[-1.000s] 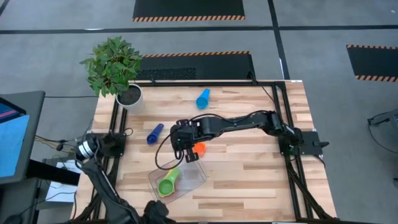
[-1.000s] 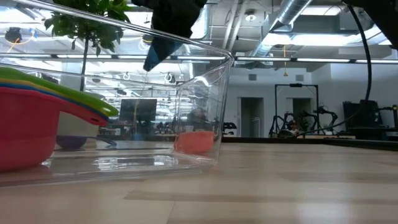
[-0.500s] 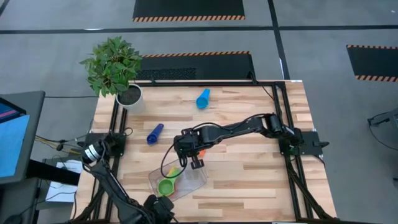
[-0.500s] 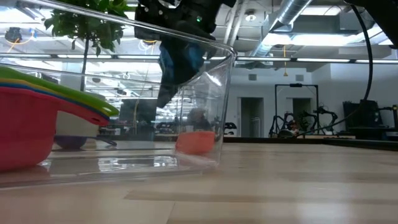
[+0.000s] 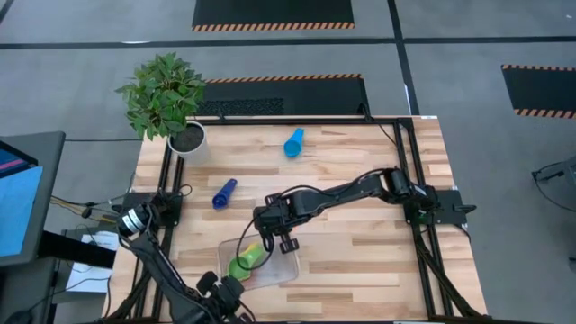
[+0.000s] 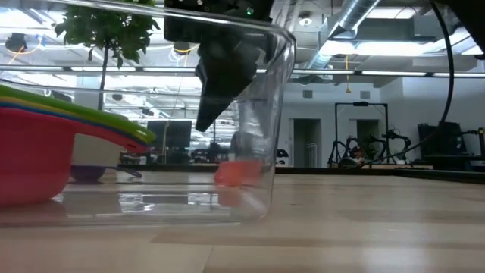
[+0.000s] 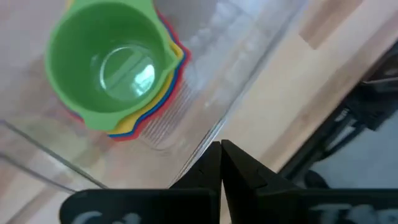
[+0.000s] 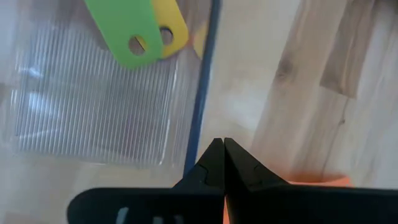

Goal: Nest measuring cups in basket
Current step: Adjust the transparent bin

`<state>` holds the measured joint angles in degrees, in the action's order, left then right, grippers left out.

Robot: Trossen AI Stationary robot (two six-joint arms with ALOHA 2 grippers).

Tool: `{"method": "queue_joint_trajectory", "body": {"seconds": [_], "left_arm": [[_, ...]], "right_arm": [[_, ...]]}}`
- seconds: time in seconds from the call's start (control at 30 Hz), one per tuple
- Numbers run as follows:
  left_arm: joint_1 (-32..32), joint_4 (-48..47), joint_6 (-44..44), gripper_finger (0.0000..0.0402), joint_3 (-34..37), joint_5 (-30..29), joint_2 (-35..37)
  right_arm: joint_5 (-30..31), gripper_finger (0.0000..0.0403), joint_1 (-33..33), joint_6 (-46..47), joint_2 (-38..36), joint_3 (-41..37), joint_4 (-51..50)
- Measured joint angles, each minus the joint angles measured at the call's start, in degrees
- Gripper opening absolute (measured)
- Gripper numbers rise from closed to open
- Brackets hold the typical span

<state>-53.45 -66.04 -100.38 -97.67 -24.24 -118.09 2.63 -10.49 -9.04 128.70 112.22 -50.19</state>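
On the slatted wooden tabletop, with a potted plant at its far left corner, the clear basket sat at the near edge holding a nested stack of cups topped by the green cup, evidently so the remaining cups could be dropped into it in order of size. We found the right pincer pressed together and empty, its tips at the basket's far rim, with the orange cup just behind it on the boards outside the basket. The left pincer, likewise pressed together, hovered at the basket's near edge, while the blue cup and dark blue cup lay well apart farther back.
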Motion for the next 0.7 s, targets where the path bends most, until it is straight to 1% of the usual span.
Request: {"method": "queue_joint_trajectory", "body": {"seconds": [0.1, 0.47, 0.57, 0.7], "left_arm": [[0.5, -1.7, -0.1, 0.0, 0.0, -0.1, 0.0], [0.9, -2.2, -0.4, 0.0, -0.1, 0.3, 0.1], [0.9, -2.4, -0.4, 0.0, -3.4, 1.9, 0.1], [0.9, -5.9, 5.0, 0.0, -12.4, 4.3, 0.1]], "right_arm": [[-0.1, 0.0011, -0.2, 0.2, 0.0, 0.0, -0.1], [-0.1, 0.0011, -0.4, 1.3, 0.0, 0.0, -1.1], [0.5, 0.0011, -0.4, 1.8, 0.0, 0.0, -3.2], [1.7, 0.0011, 0.2, 3.0, -1.6, 0.1, -5.5]]}}
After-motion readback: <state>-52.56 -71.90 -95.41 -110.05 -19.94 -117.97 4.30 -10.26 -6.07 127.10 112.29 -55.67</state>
